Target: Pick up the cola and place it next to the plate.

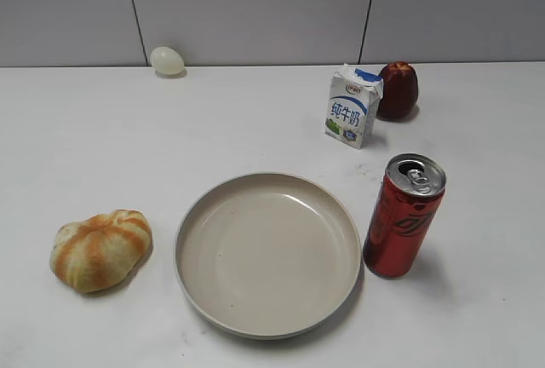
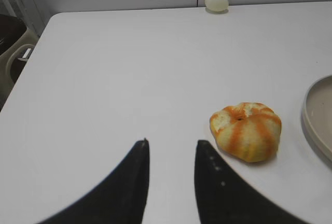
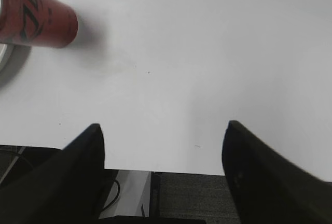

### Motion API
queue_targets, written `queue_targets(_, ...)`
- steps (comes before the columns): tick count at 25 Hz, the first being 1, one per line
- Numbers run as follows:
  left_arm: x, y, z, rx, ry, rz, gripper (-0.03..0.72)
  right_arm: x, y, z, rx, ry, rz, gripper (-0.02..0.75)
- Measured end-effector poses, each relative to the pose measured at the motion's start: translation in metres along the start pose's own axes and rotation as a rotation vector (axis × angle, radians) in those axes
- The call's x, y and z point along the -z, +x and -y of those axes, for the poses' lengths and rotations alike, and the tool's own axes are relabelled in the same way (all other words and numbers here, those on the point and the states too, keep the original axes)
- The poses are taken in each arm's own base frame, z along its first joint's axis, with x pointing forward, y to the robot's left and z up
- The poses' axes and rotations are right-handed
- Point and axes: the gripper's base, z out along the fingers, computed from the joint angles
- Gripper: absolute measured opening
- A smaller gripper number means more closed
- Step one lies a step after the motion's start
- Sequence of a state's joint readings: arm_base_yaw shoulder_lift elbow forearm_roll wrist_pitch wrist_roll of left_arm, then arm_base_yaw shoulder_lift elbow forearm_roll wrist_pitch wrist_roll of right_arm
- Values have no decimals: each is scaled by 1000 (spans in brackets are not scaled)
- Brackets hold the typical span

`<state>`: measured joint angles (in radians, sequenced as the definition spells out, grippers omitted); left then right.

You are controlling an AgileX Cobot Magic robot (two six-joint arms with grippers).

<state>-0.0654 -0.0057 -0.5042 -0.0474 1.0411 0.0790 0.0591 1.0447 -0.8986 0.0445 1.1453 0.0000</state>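
The cola [image 1: 404, 216] is a tall red can with a silver top, standing upright on the white table just right of the plate [image 1: 268, 253], a large round beige dish. The can's lower part shows at the top left of the right wrist view [image 3: 39, 19], with a sliver of the plate's rim [image 3: 4, 55] beside it. My right gripper [image 3: 163, 128] is wide open and empty over the table's front edge, well away from the can. My left gripper [image 2: 171, 143] is open and empty, left of the bread roll. The plate's rim shows at the right of the left wrist view [image 2: 314, 115]. Neither gripper shows in the exterior view.
An orange-striped bread roll [image 1: 100, 249] lies left of the plate, also in the left wrist view [image 2: 246, 130]. A white-and-blue milk carton [image 1: 352, 106] and a dark red fruit [image 1: 397, 89] stand at the back right. A pale egg [image 1: 167, 60] lies by the back wall.
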Motion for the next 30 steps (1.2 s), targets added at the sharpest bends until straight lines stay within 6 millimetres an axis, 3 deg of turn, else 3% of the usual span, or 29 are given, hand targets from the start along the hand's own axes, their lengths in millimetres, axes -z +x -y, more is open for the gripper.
queue_targets(13,0,0,0,0,0,0,236,-18,104,3,1,-2,129,557)
queue_targets(21,0,0,0,0,0,0,236,12,137,2,18,-7,429,557)
queue_targets(30,0,0,0,0,0,0,236,29,166,2,22,-12,645,555)
